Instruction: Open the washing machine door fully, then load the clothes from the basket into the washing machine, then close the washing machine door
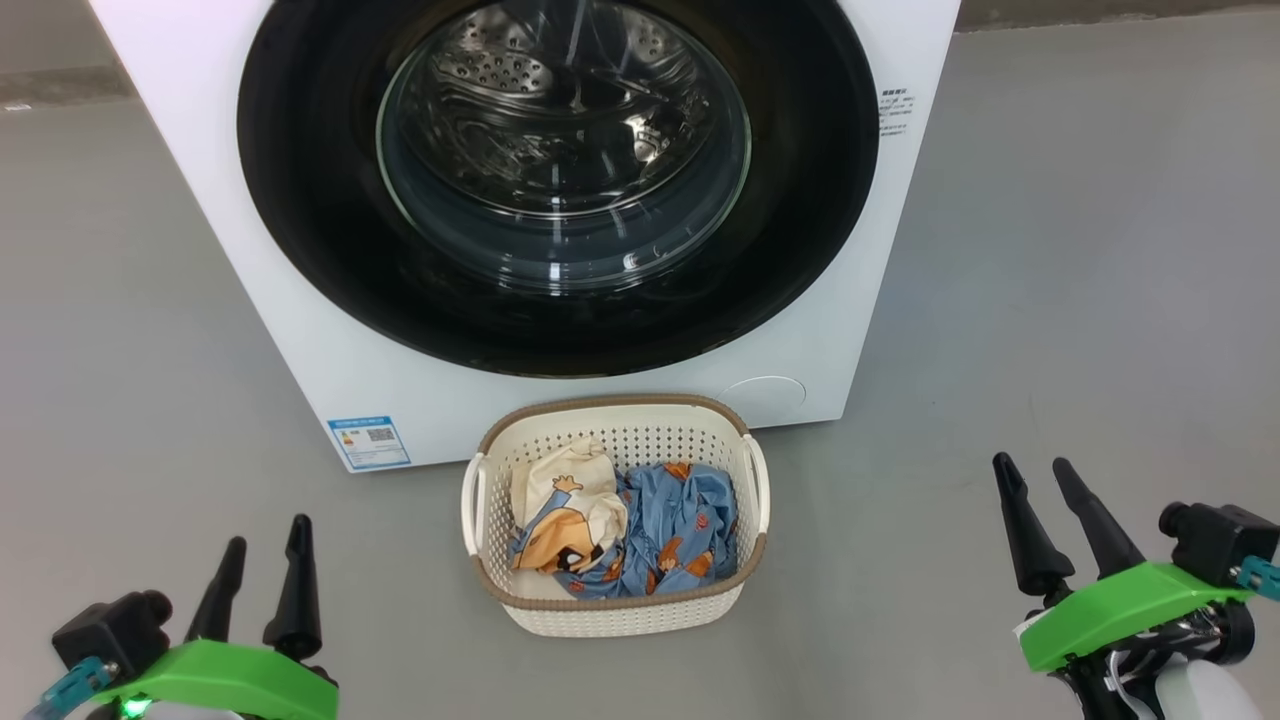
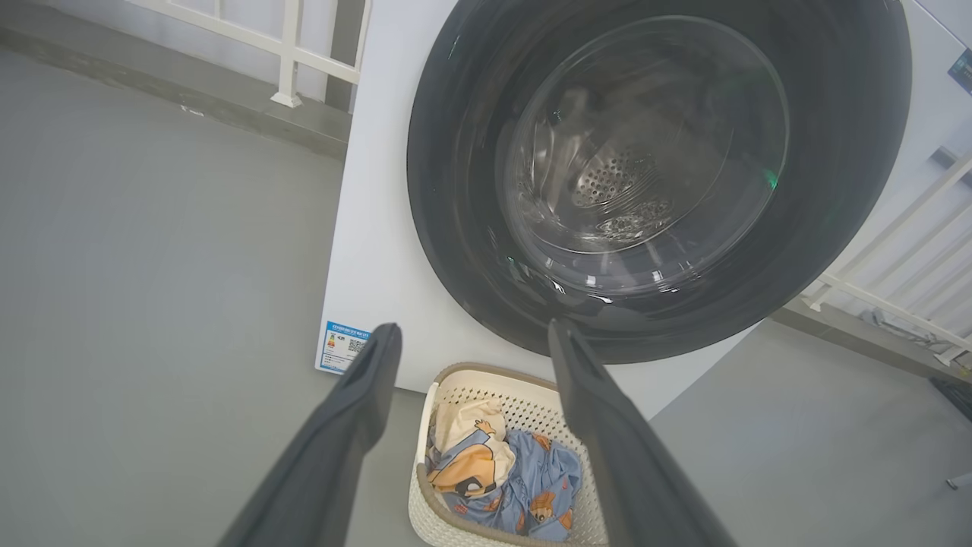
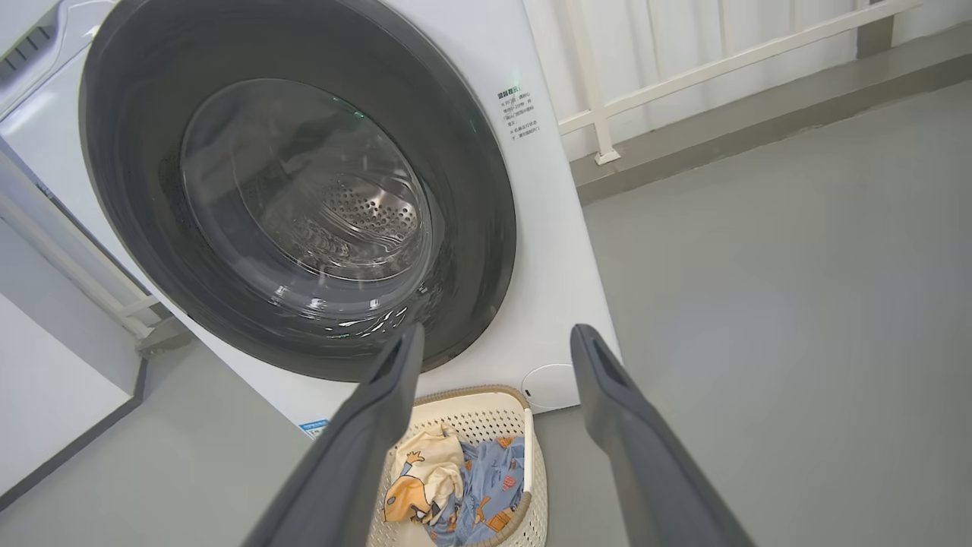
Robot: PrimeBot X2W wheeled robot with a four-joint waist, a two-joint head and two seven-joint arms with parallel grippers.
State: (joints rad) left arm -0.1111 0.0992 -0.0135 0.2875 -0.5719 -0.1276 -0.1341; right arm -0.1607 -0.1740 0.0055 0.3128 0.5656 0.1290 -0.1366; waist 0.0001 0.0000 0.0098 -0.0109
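1. Cropping at the head view's top edge cuts off the upper part of the washing machine (image 1: pixel 300 330), so only its white front shows.
2. The steel drum (image 1: pixel 560 110) is seen only through the glass window (image 1: pixel 560 240). Bright reflections break it up, and its depth is hard to judge.
3. Print on the blue label sticker (image 1: pixel 368 442) at the lower front corner is too small to read.
4. The walls of the basket (image 1: pixel 620 610) hide the lower part of the clothes (image 1: pixel 620 525). In the left wrist view, one of the fingers (image 2: pixel 607 425) of the left gripper (image 2: pixel 472 327) crosses the basket's right side.
5. The washing machine door (image 1: pixel 330 250) is round and glossy black, with a bulging clear window at its centre. It lies shut against the machine's front.
6. The basket is cream-white and perforated, with a brown rim and side handles. It stands on the grey floor (image 1: pixel 1050 300) just in front of the machine, below the door.
7. Inside it, a cream garment (image 1: pixel 570 480) with an orange-and-black cartoon figure lies crumpled on the left. It touches a blue garment (image 1: pixel 690 520) with orange prints on the right.
8. The left gripper is at the lower left and the right gripper (image 1: pixel 1031 463) at the lower right. Each has its fingers apart, holds nothing, and is well apart from the basket.
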